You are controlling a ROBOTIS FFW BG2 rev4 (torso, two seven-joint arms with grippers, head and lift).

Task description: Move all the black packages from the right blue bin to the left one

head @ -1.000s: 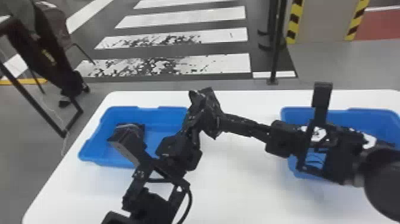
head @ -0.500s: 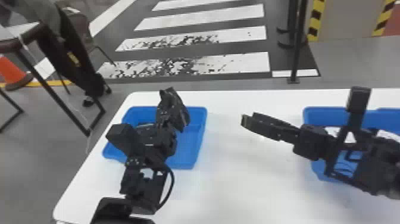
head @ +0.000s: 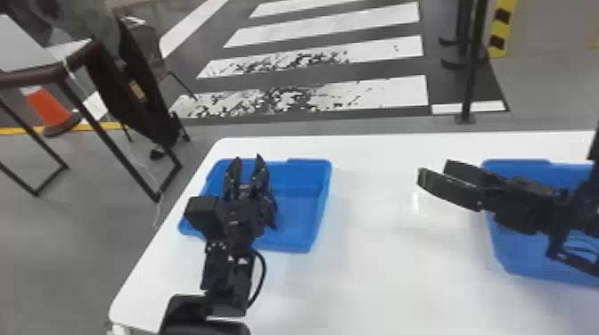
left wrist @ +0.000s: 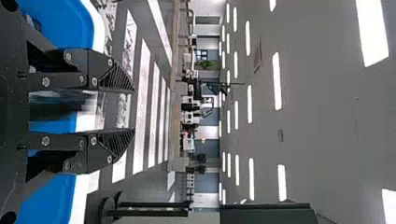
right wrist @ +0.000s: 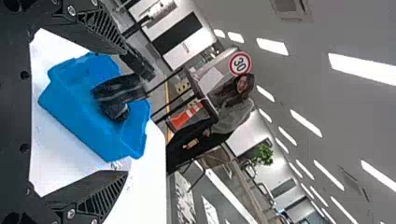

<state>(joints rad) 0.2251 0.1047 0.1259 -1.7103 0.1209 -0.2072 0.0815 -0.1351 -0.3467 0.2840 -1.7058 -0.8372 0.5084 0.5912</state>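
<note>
Head view: white table, left blue bin and right blue bin on it. Left gripper over left bin, fingers spread; right gripper by right bin, fingers apart, pinching nothing. Right wrist view: blurred dark package at left bin, prob. mid-drop; smaller dark item beside it, can't tell what. Risks: package snags a fingertip if left arm swings off early; off-centre release could prop it on the rim.
</note>
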